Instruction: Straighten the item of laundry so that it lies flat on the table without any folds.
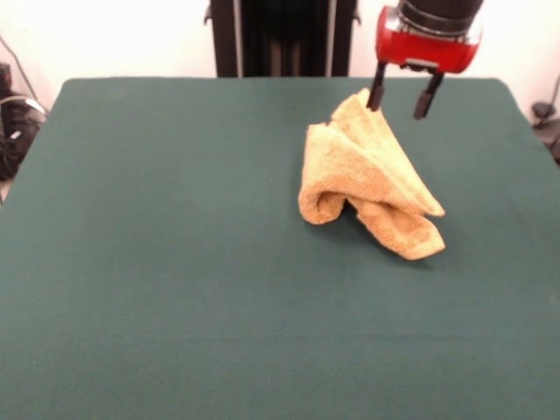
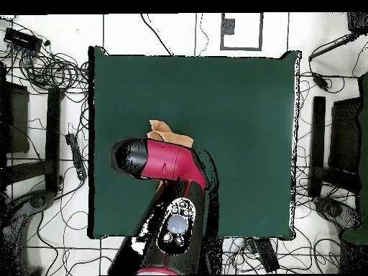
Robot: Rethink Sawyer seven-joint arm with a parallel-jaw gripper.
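Observation:
The golden-tan towel (image 1: 372,175) lies crumpled and folded over itself on the green table (image 1: 175,262), right of centre towards the far side. One corner rises in a peak at its far end. My gripper (image 1: 398,111) hangs well above the table, its two black fingers spread apart and open. In the front view my right finger (image 1: 376,94) shows beside the raised corner, and nothing is held between the fingers. In the overhead view only a small part of the towel (image 2: 169,134) shows past the red arm (image 2: 169,162), which hides the gripper and the rest of the cloth.
The robot's black pedestal (image 1: 280,35) stands behind the table's far edge. Cables and black equipment (image 2: 43,72) lie on the floor around the table (image 2: 244,144). The towel's far end is close to the table's far edge.

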